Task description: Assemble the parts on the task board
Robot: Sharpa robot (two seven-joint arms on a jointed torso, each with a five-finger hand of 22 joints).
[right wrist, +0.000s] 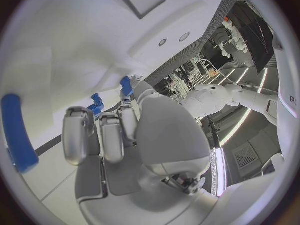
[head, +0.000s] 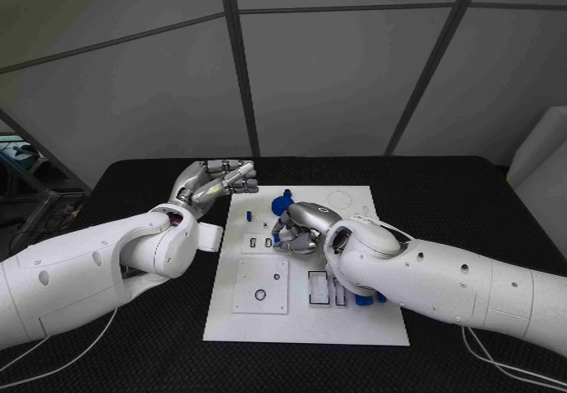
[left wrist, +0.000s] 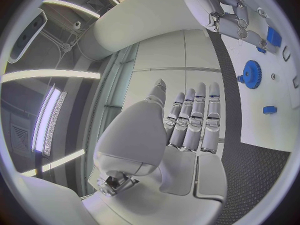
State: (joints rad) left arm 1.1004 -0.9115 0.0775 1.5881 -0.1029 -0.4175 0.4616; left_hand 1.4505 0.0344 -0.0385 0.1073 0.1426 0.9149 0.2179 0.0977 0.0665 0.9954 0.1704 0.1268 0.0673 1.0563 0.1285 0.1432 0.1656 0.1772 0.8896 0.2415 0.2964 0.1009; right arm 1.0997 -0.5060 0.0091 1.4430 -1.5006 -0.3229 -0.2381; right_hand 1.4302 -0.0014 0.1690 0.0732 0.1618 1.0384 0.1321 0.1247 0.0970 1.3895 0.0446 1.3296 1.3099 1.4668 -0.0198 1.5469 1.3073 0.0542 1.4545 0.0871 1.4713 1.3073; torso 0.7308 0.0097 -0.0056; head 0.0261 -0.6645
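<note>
From the head view, the white task board (head: 305, 323) lies in the middle of the black counter (head: 473, 196). The left robot hand (head: 216, 184) is up beside the board's far left corner, palm sideways, holding nothing that I can see. The right robot hand (head: 298, 228) is held above the board, its fingers bent over the middle of the plate. I cannot tell from here if it holds a part. A blue gear (head: 283, 201) stands on the board just behind that hand. A small blue part (head: 249, 216) sits near the left edge. More blue parts (head: 364, 300) peek out by the slots under the right arm.

In the left wrist view, the left robot hand (left wrist: 187, 127) is flat with straight fingers close side by side, and it is empty. The gear (left wrist: 252, 74) and a small blue block (left wrist: 269, 109) lie on the board (left wrist: 262, 130).

In the right wrist view, the right robot hand (right wrist: 119, 135) has its fingers curled down. A blue piece (right wrist: 126, 85) shows at its fingertips. A long blue bar (right wrist: 17, 132) lies on the board nearby.
</note>
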